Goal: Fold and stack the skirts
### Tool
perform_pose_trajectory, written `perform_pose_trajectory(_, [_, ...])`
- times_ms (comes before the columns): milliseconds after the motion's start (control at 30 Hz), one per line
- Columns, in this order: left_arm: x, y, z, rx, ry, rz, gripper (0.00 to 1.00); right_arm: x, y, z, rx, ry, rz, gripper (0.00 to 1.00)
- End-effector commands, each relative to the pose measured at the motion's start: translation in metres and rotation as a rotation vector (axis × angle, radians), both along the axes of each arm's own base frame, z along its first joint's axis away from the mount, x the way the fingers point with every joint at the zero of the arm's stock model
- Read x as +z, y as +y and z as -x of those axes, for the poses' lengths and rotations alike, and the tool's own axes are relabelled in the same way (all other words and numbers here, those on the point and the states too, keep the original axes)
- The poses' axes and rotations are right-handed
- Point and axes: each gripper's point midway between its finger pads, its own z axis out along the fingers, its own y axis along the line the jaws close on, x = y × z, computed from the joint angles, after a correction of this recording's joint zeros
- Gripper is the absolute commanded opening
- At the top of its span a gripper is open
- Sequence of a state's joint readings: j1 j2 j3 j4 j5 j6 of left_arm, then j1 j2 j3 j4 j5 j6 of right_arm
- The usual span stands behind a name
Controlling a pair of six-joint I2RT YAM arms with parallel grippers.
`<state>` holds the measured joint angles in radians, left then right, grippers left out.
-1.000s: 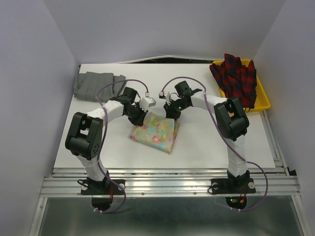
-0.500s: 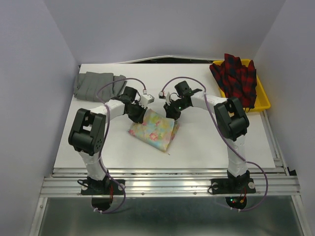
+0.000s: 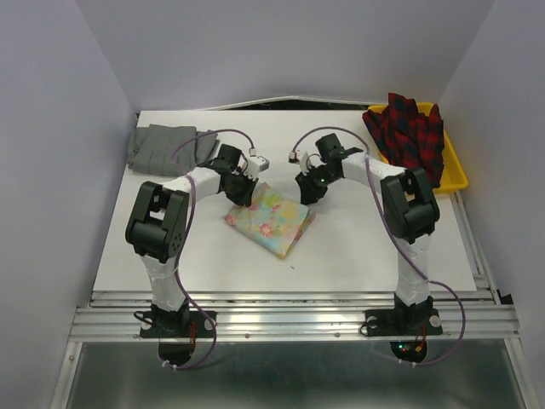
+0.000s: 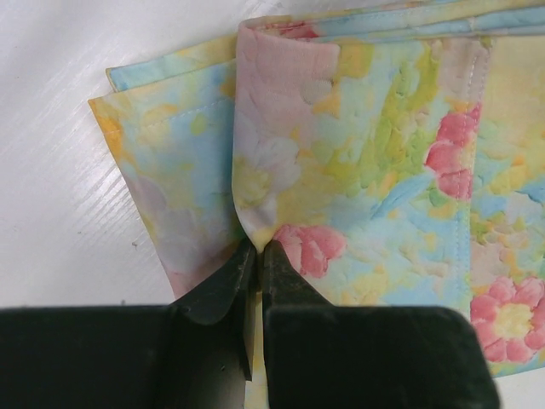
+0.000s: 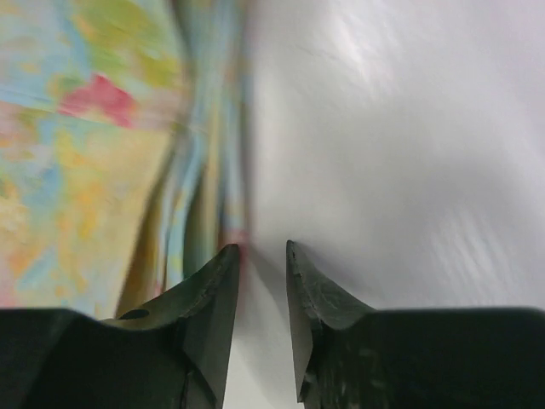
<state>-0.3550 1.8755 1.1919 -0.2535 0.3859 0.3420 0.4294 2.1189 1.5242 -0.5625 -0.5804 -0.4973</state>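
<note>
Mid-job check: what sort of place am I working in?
Probably a robot lab test cell: a white tabletop boxed in by plain pale walls, two arms bolted to an aluminium rail, and a pastel floral cloth skirt laid out.

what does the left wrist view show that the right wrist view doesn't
Only the left wrist view: the left pincer pinched shut on a folded edge of the floral skirt, with a lower layer sticking out to the left of the fold. Only the right wrist view: the right pincer, its fingers slightly apart with nothing between them, at the skirt's layered edge; this picture is blurred. Both: the floral skirt lying on the white table.
</note>
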Motion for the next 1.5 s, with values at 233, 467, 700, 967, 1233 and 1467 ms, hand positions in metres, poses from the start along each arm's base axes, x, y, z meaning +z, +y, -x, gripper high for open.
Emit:
perform_pose_trajectory(233, [-0.025,0.015,0.013,0.016,0.068,-0.113,0.0,0.126,-0.048,-0.031,-0.267,-0.039,-0.072,0.4])
perform_pose_trajectory(467, [-0.025,0.012,0.013,0.049,0.093,-0.098,0.0,0.145,0.035,0.048,-0.177,0.24,-0.306,0.4])
perform_pose_trajectory(700, [-0.025,0.009,0.011,0.074,0.101,-0.08,0.02,0.071,0.046,0.082,-0.206,0.45,-0.237,0.38])
perform_pose_trajectory(967, [-0.011,0.006,0.013,0.094,0.063,-0.027,0.18,-0.025,0.002,0.055,-0.348,0.383,0.108,0.3])
perform_pose_trajectory(1233, [0.058,0.018,0.006,0.138,-0.075,0.162,0.52,-0.023,-0.026,0.002,-0.379,0.202,0.223,0.28])
perform_pose_trajectory(1467, [0.108,0.035,0.016,0.172,-0.177,0.271,0.77,0.04,-0.023,-0.038,-0.364,0.004,0.195,0.31])
